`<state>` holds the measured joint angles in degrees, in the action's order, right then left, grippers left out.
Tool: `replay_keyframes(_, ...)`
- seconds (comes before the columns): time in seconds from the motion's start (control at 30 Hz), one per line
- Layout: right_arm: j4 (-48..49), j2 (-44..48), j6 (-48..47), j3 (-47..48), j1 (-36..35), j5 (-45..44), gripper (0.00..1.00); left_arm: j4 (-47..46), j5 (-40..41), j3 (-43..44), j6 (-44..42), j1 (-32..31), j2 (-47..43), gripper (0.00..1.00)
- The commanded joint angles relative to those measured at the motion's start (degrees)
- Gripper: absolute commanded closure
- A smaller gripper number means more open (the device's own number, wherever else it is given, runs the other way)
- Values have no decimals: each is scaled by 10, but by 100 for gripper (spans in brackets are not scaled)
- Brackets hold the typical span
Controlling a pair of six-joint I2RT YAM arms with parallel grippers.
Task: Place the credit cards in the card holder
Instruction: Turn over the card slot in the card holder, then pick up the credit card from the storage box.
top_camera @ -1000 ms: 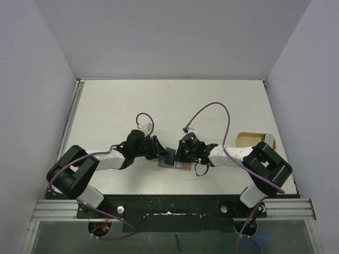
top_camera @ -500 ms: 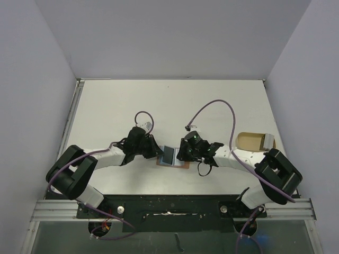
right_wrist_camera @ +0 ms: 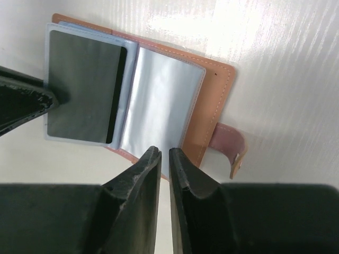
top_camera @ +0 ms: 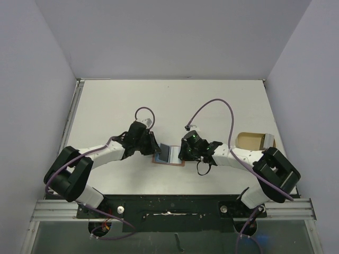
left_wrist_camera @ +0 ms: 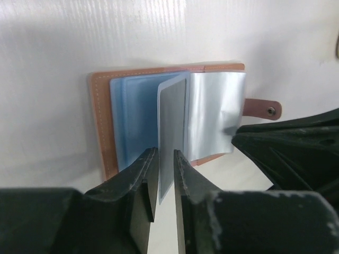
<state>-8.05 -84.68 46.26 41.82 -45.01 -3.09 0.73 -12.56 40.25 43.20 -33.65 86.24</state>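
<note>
Card holder (left_wrist_camera: 98, 121) lies open on the tabletop (top_camera: 212, 106). Left fingers (left_wrist_camera: 143, 180) clamp 1 sleeved credit card (left_wrist_camera: 172, 127); right fingers (right_wrist_camera: 145, 174), nearly together, seemingly nip a clear sleeve (right_wrist_camera: 159, 106). The right wrist view shows the card's black stripe (right_wrist_camera: 119, 95).

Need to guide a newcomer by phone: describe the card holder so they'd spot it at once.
On the white table, look near the front edge, between the tips of the left arm and right arm. The card holder lies open: a reddish-brown leather booklet with clear sleeves fanned up, one holding a dark credit card. Unlike the tan tray far right, it has a snap tab.
</note>
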Motion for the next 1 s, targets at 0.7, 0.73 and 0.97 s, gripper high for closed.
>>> replay_keyframes(0.7, -91, 157, -12, 11, 38, -130, 74, -297, -159, -33, 135, -36, 66, 71)
replay_keyframes(0.73, -104, 163, -17, 18, 48, -136, 74, -301, -158, -32, 136, -39, 72, 71)
replay_keyframes(0.97, -192, 173, -82, 83, 136, -172, 69, -293, -169, -28, 127, -39, 77, 69)
